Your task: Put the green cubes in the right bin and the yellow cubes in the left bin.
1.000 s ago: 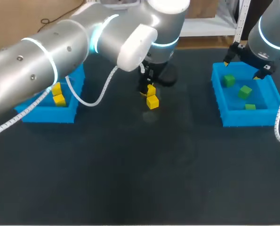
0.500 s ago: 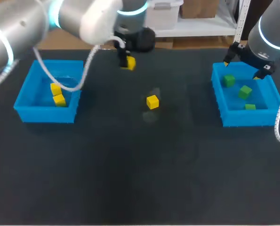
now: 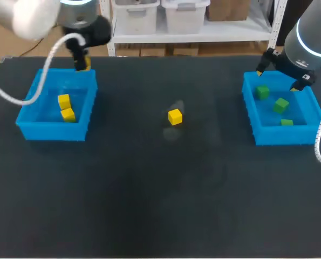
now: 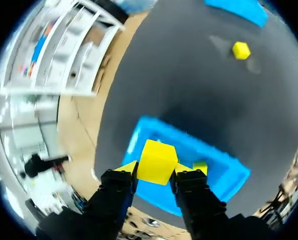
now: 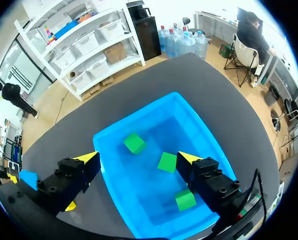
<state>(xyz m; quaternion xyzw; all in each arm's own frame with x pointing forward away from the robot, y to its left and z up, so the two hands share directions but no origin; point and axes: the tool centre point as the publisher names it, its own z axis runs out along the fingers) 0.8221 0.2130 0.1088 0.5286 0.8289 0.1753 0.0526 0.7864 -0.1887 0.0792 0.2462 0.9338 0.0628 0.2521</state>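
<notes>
My left gripper (image 3: pixel 83 63) hangs over the far rim of the left blue bin (image 3: pixel 28 115), shut on a yellow cube (image 3: pixel 87 62). In the left wrist view that yellow cube (image 4: pixel 157 161) fills the gap between the fingers, with the left bin (image 4: pixel 138 134) below. Two yellow cubes (image 3: pixel 64 101) (image 3: pixel 68 114) lie in that bin. Another yellow cube (image 3: pixel 175 116) sits alone at mid-table. My right gripper (image 3: pixel 279 77) stands open above the far end of the right blue bin (image 3: pixel 250 113). That bin holds three green cubes (image 5: pixel 134 142) (image 5: pixel 167 162) (image 5: pixel 185 199).
The table top (image 3: pixel 160 205) is a dark mat. Both bins stand toward its far side, one at each end. The loose yellow cube (image 4: pixel 241 50) lies well to the right of my left gripper.
My left arm has swung from the middle of the table to the left bin's far edge, carrying a yellow cube. The other yellow cube stayed at mid-table. The right arm has not moved.
</notes>
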